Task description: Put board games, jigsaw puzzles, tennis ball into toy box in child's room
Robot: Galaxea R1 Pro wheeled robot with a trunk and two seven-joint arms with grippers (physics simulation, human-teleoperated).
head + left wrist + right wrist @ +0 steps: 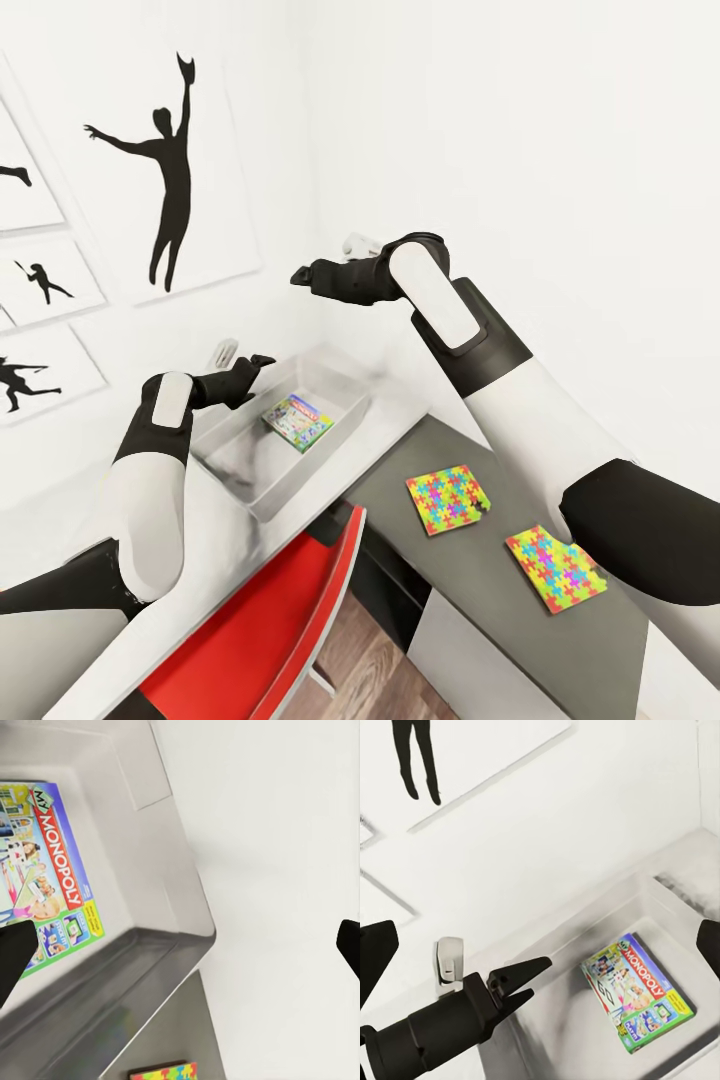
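The grey toy box (312, 462) stands on the pale table (215, 560) against the wall. Inside it lies one board game (297, 422), a white-and-green Monopoly box (46, 877) (638, 991), flat on the floor of the bin. Two jigsaw puzzles (448, 498) (556, 568) lie flat on the darker grey surface to the right. My left gripper (258, 362) hovers over the bin's left rim (150, 945), open and empty (180, 949). Higher up, above the bin's far end, my right gripper (300, 275) is open and empty (540, 949), looking down on the left gripper (520, 982).
A red chair (262, 625) is tucked under the table's front edge. White walls close in behind and to the right, with black silhouette pictures (168, 170) on the left wall. Wooden floor (375, 670) shows below the chair.
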